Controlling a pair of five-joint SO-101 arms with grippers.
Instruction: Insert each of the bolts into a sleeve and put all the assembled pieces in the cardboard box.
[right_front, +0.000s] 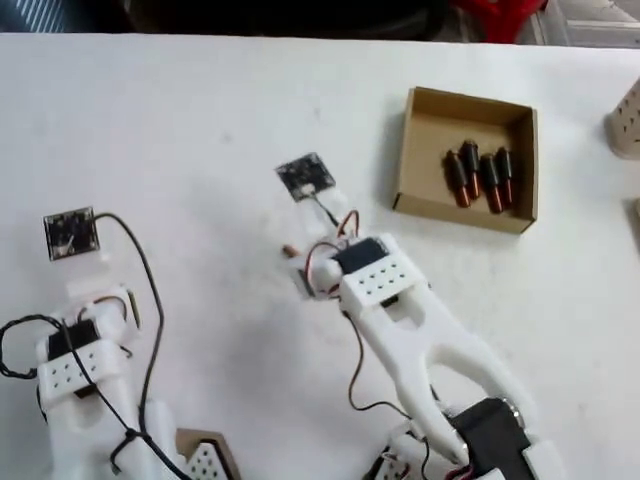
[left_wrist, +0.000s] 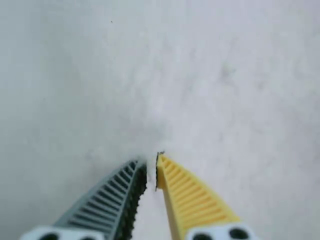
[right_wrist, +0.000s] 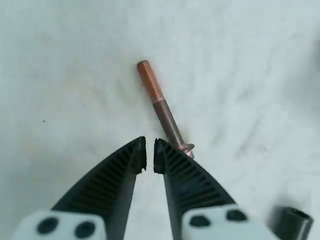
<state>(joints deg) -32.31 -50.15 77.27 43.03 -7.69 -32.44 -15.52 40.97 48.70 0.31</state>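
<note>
The white table (right_front: 200, 130) is carrying everything. The right arm (right_front: 400, 310) is reaching from the near edge toward the table's middle, and the left arm (right_front: 75, 355) is sitting at the near left.

The cardboard box (right_front: 415, 150) is lying open at the far right, well apart from the left arm. Four assembled pieces (right_front: 480, 178) are lying side by side inside it, toward its right half.

The right gripper (right_wrist: 149, 150) is hanging just over the table with its black jaws drawn to a narrow slit, gripping nothing. The left gripper (left_wrist: 151, 167) is pointing down at bare table, its grey and yellow jaws nearly meeting as well, also holding nothing.

One copper bolt (right_wrist: 161, 105) is lying flat on the table near the middle, just left of the right arm's wrist in the high view (right_front: 289, 250). Its threaded end is pointing away from the right gripper, and its head end is sitting right beside one black finger (right_wrist: 185, 175); contact cannot be told.

A dark sleeve (right_wrist: 296, 222) is lying on the table close by that same finger, apart from the bolt.
</note>
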